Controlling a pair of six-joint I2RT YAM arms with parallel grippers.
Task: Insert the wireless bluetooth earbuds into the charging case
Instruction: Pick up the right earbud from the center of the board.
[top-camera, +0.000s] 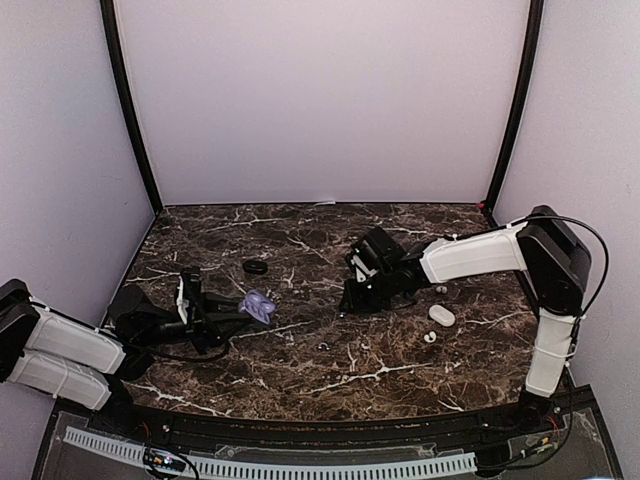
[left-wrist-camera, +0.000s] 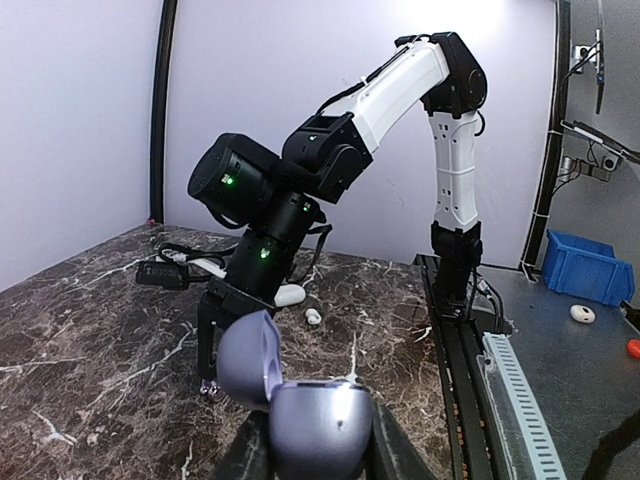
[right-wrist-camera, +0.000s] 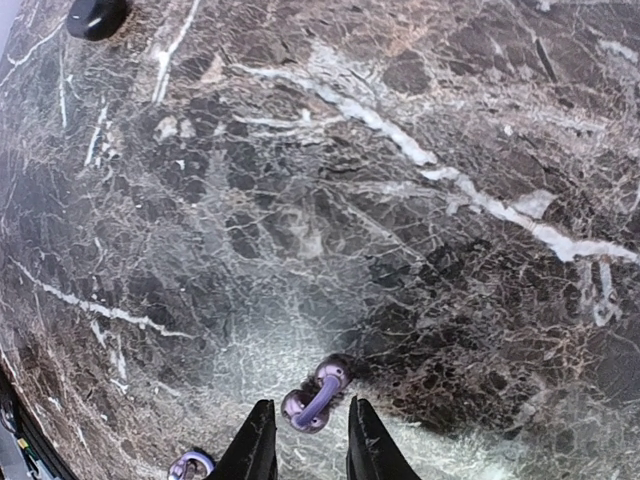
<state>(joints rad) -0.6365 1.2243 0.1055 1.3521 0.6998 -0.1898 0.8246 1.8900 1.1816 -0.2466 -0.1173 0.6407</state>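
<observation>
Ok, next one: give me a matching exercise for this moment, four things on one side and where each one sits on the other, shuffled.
Things:
1. purple case
2. black case
3. white case
4. purple earbud

Places:
A. on the table at the tips of the right fingers
B. clamped between the left fingers, lid open
C. on the table next to a loose white earbud
D. lying alone, farther back than the open case

Pairs: 1-B, 2-D, 3-C, 4-A
</observation>
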